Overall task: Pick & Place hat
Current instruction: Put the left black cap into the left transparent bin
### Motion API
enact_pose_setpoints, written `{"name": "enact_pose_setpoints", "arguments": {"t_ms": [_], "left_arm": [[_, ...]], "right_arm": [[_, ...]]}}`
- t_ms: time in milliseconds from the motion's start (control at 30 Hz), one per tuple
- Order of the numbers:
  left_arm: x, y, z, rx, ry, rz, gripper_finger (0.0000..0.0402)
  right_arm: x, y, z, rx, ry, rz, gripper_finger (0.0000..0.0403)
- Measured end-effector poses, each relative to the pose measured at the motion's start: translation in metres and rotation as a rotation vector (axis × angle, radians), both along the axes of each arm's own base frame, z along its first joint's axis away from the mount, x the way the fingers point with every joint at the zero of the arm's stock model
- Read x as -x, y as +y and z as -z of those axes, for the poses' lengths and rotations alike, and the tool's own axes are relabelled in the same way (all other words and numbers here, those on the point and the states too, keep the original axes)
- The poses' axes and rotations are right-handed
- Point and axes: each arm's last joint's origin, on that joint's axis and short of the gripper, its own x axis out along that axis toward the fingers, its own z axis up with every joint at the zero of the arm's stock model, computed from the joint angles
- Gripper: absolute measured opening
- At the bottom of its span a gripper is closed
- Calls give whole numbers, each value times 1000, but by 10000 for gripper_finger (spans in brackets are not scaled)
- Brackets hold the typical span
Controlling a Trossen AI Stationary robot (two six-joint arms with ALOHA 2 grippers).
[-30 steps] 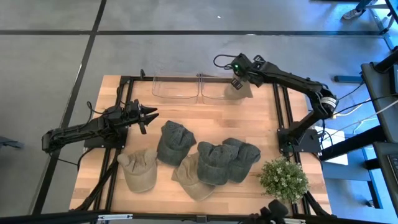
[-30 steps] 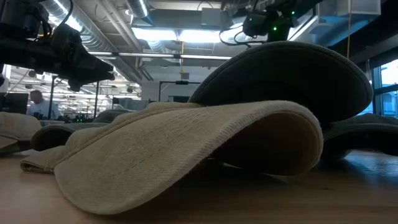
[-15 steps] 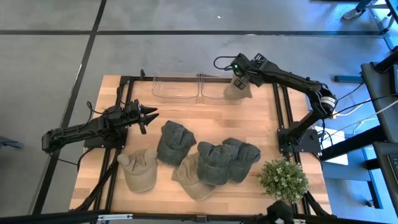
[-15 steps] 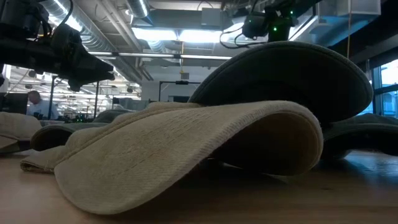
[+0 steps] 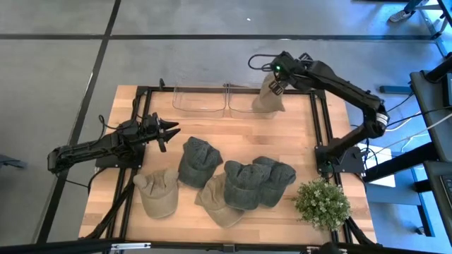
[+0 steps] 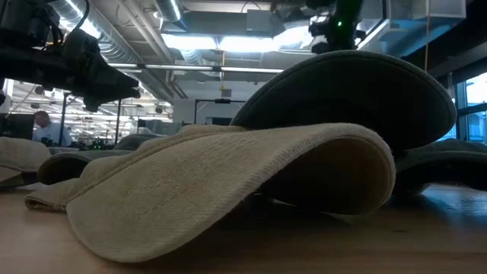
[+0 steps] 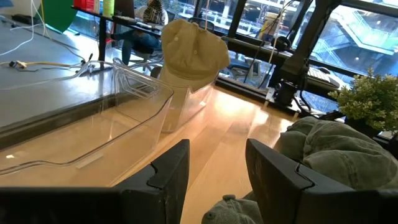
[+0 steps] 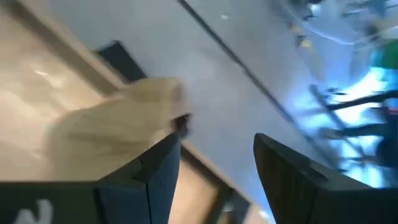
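**Right gripper above the far bin, fingers apart**

The right gripper point(image 5: 274, 83) sits over the far edge of the table point(image 5: 296, 134), at the right-hand clear bin point(image 5: 244, 100). In its wrist view the two dark fingers point(image 8: 152, 180) stand apart, and a blurred tan hat point(image 8: 112, 134) shows past one of them, at the side and not between them. Whether the fingers touch it cannot be told. From above, that tan hat point(image 5: 269, 99) lies at the bin's right end, draped over its rim; the left wrist view shows it point(image 7: 189, 50) humped up above the bin wall point(image 7: 134, 118).

The left gripper point(image 5: 167, 131) waits over the table's left side, its fingers point(image 7: 171, 174) parted with nothing between them.

Five more hats lie in a cluster on the near half of the table: a tan one point(image 5: 158, 192) at the left, a green one point(image 5: 198, 161), another tan one point(image 5: 219, 200) and two green ones point(image 5: 247, 185) point(image 5: 277, 176). A small plant point(image 5: 321, 203) stands at the near right corner.
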Motion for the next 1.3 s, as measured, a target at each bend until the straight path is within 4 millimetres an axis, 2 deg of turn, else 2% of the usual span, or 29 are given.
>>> {"name": "enact_pose_setpoints", "arguments": {"t_ms": [100,200,333,433,533,600,733,900,1000,1167,1300], "left_arm": [[0,0,0,1,0,0,153],[0,0,0,0,-3,0,153],[0,0,-1,-3,-15,0,153],[0,0,-2,-3,-18,-1,153],[0,0,-8,20,-101,1,153],[-2,-1,-15,26,-163,63,153],[-8,-7,-24,-11,-138,247,153],[-27,-7,-32,-2,3,201,153],[-48,-7,-45,-51,105,212,153],[-97,-1,-68,-124,277,255,153],[-132,6,-62,-122,476,303,153]], "right_arm": [[-3,18,0,-98,-95,-77,208],[-7,41,10,-194,-161,-176,208],[-12,78,48,-227,-202,-300,209],[-9,106,74,-228,-280,-395,209],[-8,127,86,-212,-356,-540,209],[-8,136,89,-205,-411,-597,209],[-11,144,92,-183,-483,-636,209],[-13,148,94,-186,-481,-653,209],[-13,148,93,-183,-480,-654,209],[-12,146,93,-124,-437,-662,209],[-12,144,93,-93,-428,-634,209]]}}
